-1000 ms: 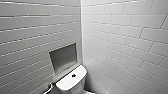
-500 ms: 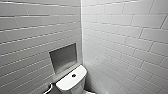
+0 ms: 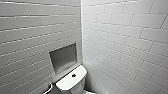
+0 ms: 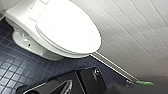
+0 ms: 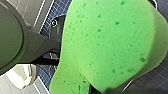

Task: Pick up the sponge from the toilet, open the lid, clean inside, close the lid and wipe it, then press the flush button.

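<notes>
Since the sponge (image 5: 105, 45) hangs close before the right wrist camera, with the blue floor (image 4: 15, 67) well behind it, I judge it lifted clear and clamped in the right arm's fingers, though the pad hides them. How the left arm's grasp stands I cannot tell.

From the left wrist, the toilet (image 4: 27, 42) shows with its lid (image 4: 67, 27) down flat on the bowl, so the opening step is not yet done. The lid's long axis runs from the hinge at the tank out to the rounded front lip. That lip is the free edge, and it points towards the right arm's side. A thin green sliver past the lip, low by the wall (image 4: 140, 37), is probably the same sponge, which would put it just off the bowl's front end.

Room is uneven. The tiled wall runs just beside one flank of the bowl, and open floor lies on the other flank and ahead of the lip.

Farther back, the flush button (image 3: 73, 75) sits mid-top on the tank (image 3: 67, 83), below a niche (image 3: 63, 57), with nothing on it.
</notes>
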